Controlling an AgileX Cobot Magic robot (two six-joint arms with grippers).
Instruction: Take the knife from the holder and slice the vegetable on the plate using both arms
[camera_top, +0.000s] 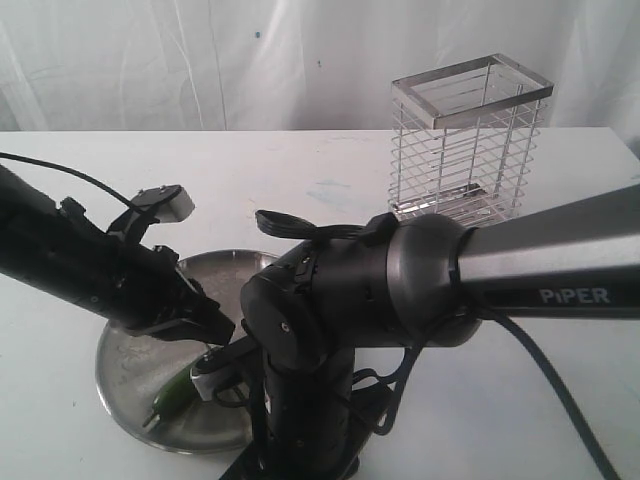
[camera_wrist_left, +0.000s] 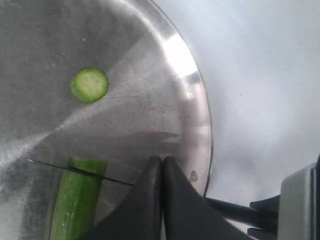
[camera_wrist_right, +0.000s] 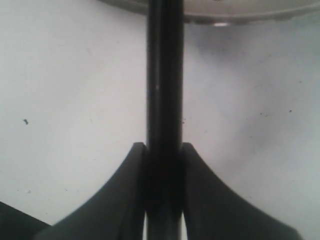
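The green vegetable (camera_wrist_left: 75, 205) lies on the steel plate (camera_wrist_left: 192, 105), and one cut round slice (camera_wrist_left: 89, 84) rests apart from it. The knife's thin blade (camera_wrist_left: 115, 180) crosses the vegetable near its cut end. My right gripper (camera_wrist_right: 164, 150) is shut on the knife's black handle (camera_wrist_right: 164, 75), which points toward the plate's rim (camera_wrist_right: 250, 12). Beside the vegetable, over the plate, my left gripper (camera_wrist_left: 162, 162) is shut with nothing between its fingers. In the exterior view the left gripper (camera_top: 215, 330) hangs above the vegetable (camera_top: 172, 398); the right gripper is out of the picture.
The wire holder (camera_top: 465, 140) stands at the back right of the white table, with no knife in it. The bulky PiPER arm (camera_top: 400, 290) fills the foreground and covers the plate's (camera_top: 120, 370) right side. A cable (camera_top: 560, 390) trails off to the right.
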